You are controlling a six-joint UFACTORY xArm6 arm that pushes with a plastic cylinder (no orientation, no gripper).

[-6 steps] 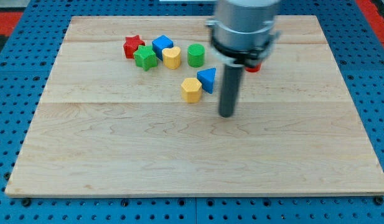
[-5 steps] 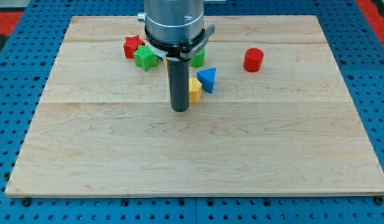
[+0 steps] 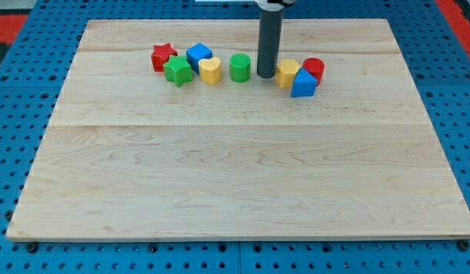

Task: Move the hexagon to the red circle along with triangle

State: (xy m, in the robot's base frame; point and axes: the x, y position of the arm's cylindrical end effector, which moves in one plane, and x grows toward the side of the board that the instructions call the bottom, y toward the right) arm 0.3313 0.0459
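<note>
Gripper: none fitted on this arm, so you have nothing to open, close or hold with; the arm ends in a dark rod, and my tip (image 3: pixel 266 75) rests on the counter (image 3: pixel 235 175) near the view's top, between the green cylinder (image 3: pixel 239 67) on its left and the yellow hexagon (image 3: pixel 288 73) on its right, just beside the hexagon.

Yellow hexagon: you find it right of my tip, touching the blue triangle (image 3: pixel 304 84), which sits at its lower right.

Blue triangle: it lies against the hexagon and just below the red circle (image 3: pixel 314 68), apparently touching it.

Red circle: a short red cylinder, farthest right of the three, close behind the triangle and beside the hexagon.

Remaining stock, to the view's left of my tip, in a loose row: green cylinder, yellow heart (image 3: pixel 210 70), blue block (image 3: pixel 197 55) of unclear shape set behind the heart, green star (image 3: pixel 177 71), red star (image 3: pixel 163 55). You see these five clustered closely, only a small gap from the hexagon group.
</note>
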